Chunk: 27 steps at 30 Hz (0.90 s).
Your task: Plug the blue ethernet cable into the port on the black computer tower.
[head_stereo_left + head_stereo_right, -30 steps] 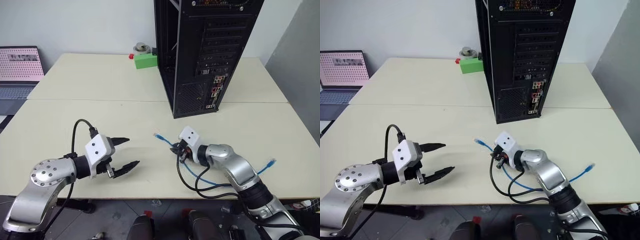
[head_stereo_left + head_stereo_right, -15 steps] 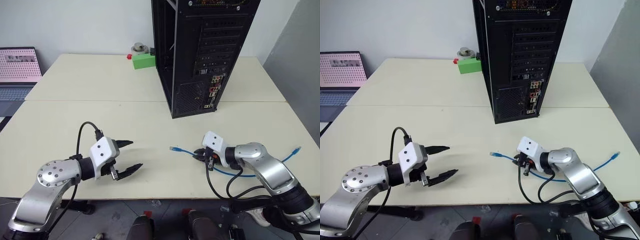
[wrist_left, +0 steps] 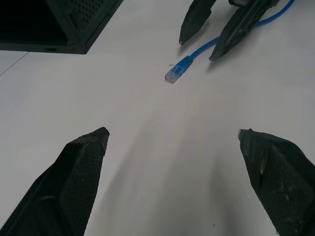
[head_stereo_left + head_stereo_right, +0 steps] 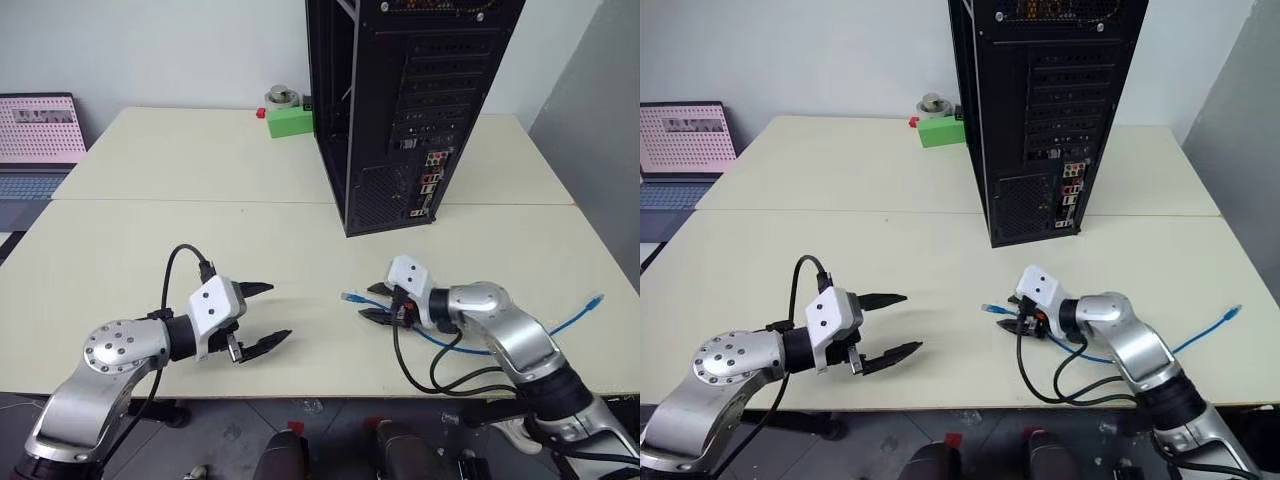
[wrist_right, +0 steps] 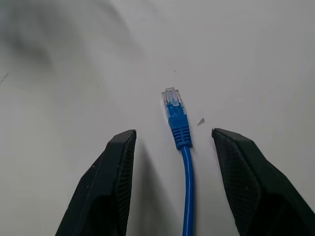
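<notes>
While the blue ethernet cable [image 4: 470, 345] lies loose on the table [image 4: 200, 170] with its near plug [image 5: 171, 98] flat between the spread fingers of the right gripper [image 4: 378, 302], nothing is gripped yet — the left gripper [image 4: 262, 316] hangs nearby, jaws wide apart and empty. The black computer tower [image 4: 400, 100] stands well behind, its port [image 4: 432, 180] low on the rear panel. The likely risk — a closure landing on the cord behind the plug, leaving the tip drooping and hard to line up with that small socket.
</notes>
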Tool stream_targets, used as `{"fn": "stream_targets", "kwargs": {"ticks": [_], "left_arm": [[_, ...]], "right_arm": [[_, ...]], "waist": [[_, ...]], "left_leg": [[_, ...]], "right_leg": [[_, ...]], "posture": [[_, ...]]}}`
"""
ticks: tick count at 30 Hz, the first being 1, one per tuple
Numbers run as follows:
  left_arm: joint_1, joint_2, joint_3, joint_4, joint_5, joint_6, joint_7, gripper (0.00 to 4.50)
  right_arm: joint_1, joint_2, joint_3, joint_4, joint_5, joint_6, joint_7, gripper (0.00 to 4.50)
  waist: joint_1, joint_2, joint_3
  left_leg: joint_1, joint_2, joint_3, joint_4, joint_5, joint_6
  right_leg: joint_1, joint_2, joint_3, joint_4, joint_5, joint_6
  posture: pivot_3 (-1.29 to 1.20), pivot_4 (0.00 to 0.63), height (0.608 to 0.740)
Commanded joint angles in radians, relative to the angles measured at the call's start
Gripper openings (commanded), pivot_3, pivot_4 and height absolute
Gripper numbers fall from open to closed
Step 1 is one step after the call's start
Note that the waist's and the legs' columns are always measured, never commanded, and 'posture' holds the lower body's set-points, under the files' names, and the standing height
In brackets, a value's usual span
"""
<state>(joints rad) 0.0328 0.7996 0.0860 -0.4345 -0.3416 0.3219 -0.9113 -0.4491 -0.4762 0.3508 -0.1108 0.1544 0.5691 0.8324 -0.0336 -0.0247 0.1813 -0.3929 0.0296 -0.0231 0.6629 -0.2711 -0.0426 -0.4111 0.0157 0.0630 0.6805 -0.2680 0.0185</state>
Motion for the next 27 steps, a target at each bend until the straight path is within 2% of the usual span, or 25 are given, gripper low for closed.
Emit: {"fn": "stream_targets", "kwargs": {"ticks": [1,2,8,10,12,20,27], "left_arm": [[-0.005,0.002,0.01,-0.016,0.0,-0.016,-0.002,4.5],[-0.002,0.003,0.01,-0.017,0.001,-0.018,-0.001,4.5],[0.004,-0.001,0.006,-0.014,0.008,-0.025,0.001,4.5],[-0.002,-0.003,-0.001,-0.008,0.008,-0.019,-0.001,4.5],[-0.015,-0.007,-0.01,0.001,0.007,-0.021,-0.004,4.5],[-0.117,-0.006,-0.093,0.083,0.015,-0.063,-0.096,4.5],[-0.246,-0.046,-0.173,0.183,0.013,-0.082,-0.168,4.5]], "right_arm": [[-0.026,0.015,0.008,0.036,-0.022,-0.047,0.006,2.59],[-0.028,0.02,0.007,0.046,-0.027,-0.051,0.004,2.23],[-0.032,0.023,0.008,0.052,-0.038,-0.06,0.007,0.92],[-0.034,0.024,0.007,0.046,-0.038,-0.06,0.01,0.33],[-0.038,0.023,0.007,0.027,-0.039,-0.064,0.016,0.1],[-0.076,-0.001,0.031,-0.128,-0.015,-0.056,0.106,0.05],[-0.112,-0.013,0.064,-0.159,-0.018,-0.056,0.158,0.05]], "waist": [[0.0,0.0,0.0],[0.0,0.0,0.0],[0.0,0.0,0.0],[0.0,0.0,0.0],[0.0,0.0,0.0],[0.0,0.0,0.0],[0.001,0.0,0.0]], "left_leg": [[0.0,0.0,0.0,0.0,0.0,0.0],[0.0,0.0,0.0,0.0,0.0,0.0],[0.0,0.0,0.0,0.0,0.0,0.0],[0.0,0.0,0.0,0.0,0.0,0.0],[0.0,0.0,0.0,0.0,0.0,0.0],[0.0,0.0,-0.001,0.0,0.0,0.0],[-0.001,-0.001,0.0,0.001,0.0,0.0]], "right_leg": [[0.0,0.0,0.0,0.0,0.0,0.0],[0.0,0.0,0.0,0.0,0.0,0.0],[0.0,0.0,0.0,0.0,0.0,0.0],[0.0,0.0,0.0,0.0,0.0,0.0],[0.0,0.0,0.0,0.0,0.0,0.0],[0.0,0.0,-0.002,0.0,0.0,0.0],[0.0,0.0,-0.003,0.0,0.0,0.0]], "posture": [[0.0,0.15,0.74],[0.0,0.15,0.74],[0.0,0.15,0.74],[0.0,0.15,0.74],[0.0,0.15,0.74],[0.0,0.15,0.74],[0.0,0.15,0.74]]}}
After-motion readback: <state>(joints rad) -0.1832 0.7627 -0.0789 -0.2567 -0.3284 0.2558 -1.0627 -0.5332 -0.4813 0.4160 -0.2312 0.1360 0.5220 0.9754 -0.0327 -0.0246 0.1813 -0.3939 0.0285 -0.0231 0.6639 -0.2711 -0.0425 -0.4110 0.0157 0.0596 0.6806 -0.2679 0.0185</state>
